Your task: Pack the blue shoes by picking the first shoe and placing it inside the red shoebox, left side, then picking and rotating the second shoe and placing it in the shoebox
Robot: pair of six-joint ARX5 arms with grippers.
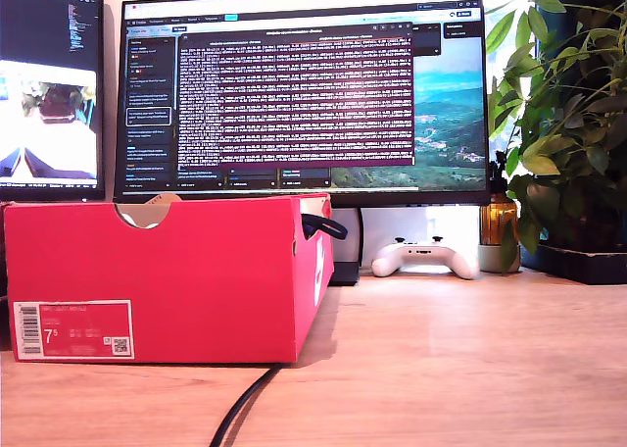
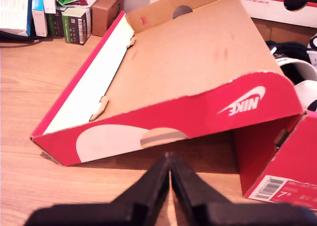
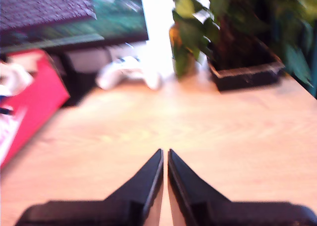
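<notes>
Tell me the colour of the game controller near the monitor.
White game controller; the exterior view shows it best.

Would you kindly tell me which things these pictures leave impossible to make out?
- Blue shoes: in the exterior view the red shoebox wall hides its inside.
- A dark and white shape in the first wrist view is cut off by the picture's edge; possibly a shoe.
- Fine print on the barcode label: too small.
- Second wrist view: blurred; the white controller lacks detail.

red shoebox on desk, monitor behind, white controller
</notes>
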